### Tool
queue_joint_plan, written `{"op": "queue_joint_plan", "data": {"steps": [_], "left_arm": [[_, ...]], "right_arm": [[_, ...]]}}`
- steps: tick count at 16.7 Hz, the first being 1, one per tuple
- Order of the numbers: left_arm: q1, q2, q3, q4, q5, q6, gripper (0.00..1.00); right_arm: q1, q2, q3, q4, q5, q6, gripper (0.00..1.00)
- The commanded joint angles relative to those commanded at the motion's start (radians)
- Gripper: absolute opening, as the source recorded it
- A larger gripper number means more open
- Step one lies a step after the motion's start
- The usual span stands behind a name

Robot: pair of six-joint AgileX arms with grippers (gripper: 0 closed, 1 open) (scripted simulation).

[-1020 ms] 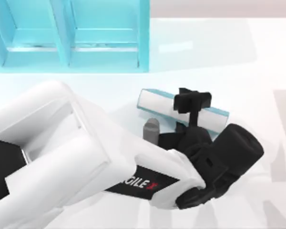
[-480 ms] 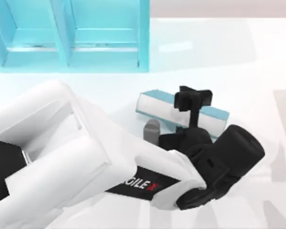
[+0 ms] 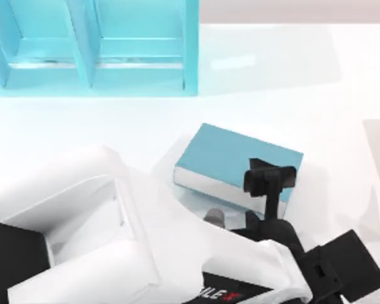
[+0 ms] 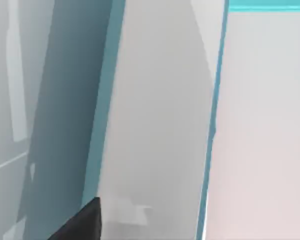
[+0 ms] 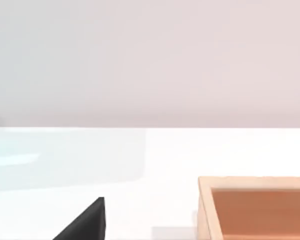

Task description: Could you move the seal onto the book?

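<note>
The thick teal-blue hardback book [image 3: 240, 156] with white page edges lies flat mid-table, its long axis slanting from far left to near right. Just beside its near edge stands the small grey seal [image 3: 215, 218], upright and partly hidden under the white left arm [image 3: 114, 240]. The left gripper [image 3: 270, 179] hangs over the book's near right corner; its opening cannot be told. A tall teal shelf unit [image 3: 95, 44] stands far left.

The left arm [image 3: 114, 240] is extended from the top view's lower left toward centre right, white links ending in a black wrist. The left gripper [image 3: 240, 218] is pointed away from the camera; finger spacing is obscured.
</note>
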Motion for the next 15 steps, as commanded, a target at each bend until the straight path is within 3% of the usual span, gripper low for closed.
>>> {"op": "queue_joint_plan", "data": {"steps": [8, 11, 15], "left_arm": [[-0.176, -0.038, 0.038, -0.589, -0.089, -0.515, 1.00], [-0.206, -0.050, 0.044, -0.677, -0.107, -0.600, 1.00], [-0.209, -0.051, 0.045, -0.684, -0.109, -0.608, 1.00]], "right_arm": [[0.000, 0.000, 0.000, 0.000, 0.000, 0.000, 1.00], [0.000, 0.000, 0.000, 0.000, 0.000, 0.000, 1.00], [0.000, 0.000, 0.000, 0.000, 0.000, 0.000, 1.00]]}}
